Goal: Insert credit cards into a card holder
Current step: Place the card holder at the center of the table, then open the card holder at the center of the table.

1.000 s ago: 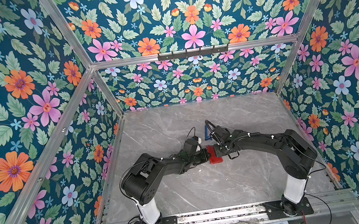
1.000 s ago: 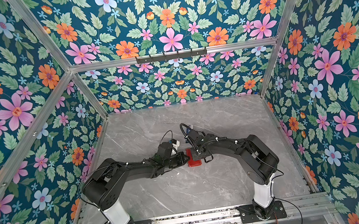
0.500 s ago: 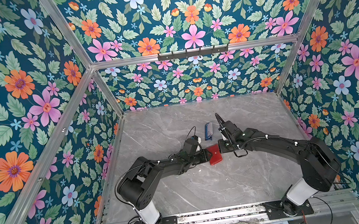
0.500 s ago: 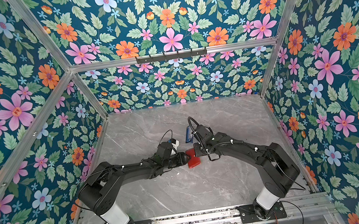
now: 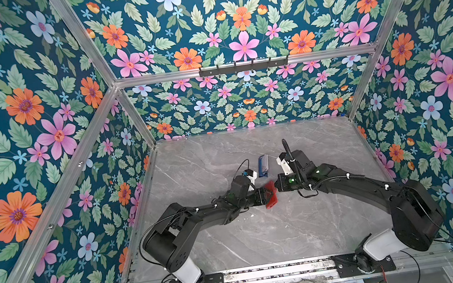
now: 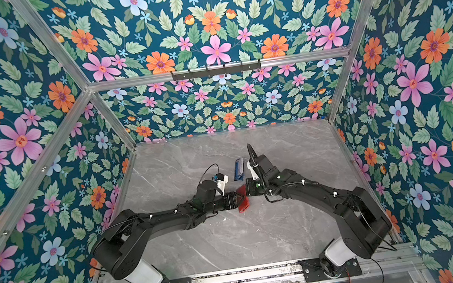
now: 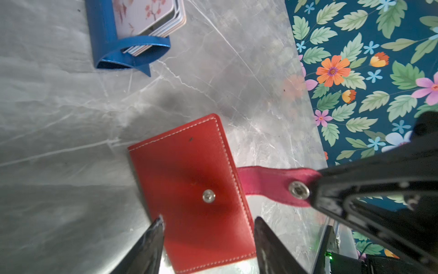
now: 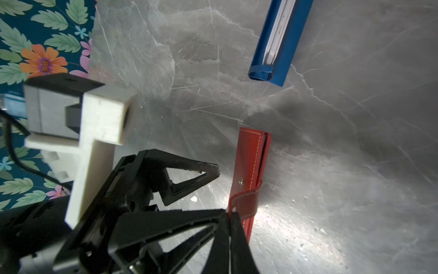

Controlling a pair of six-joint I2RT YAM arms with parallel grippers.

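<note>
The left gripper (image 7: 208, 220), reaching in from the left, has its jaws spread wide on either side of the card holder (image 7: 194, 180), not clamped on it. The card holder, a red stitched wallet, is folded shut at mid-table with its snap undone and its studded face turned toward the left arm. Its snap tab (image 7: 272, 182) stretches right, pinched in the closed right gripper (image 8: 230, 213). Just beyond the two grippers a blue card rack (image 5: 263, 165) holds a stack of pale credit cards (image 7: 147, 16), the top one printed with blossoms. The grey marble table (image 5: 262, 233) lies open near and far, well clear of its walled edges.
</note>
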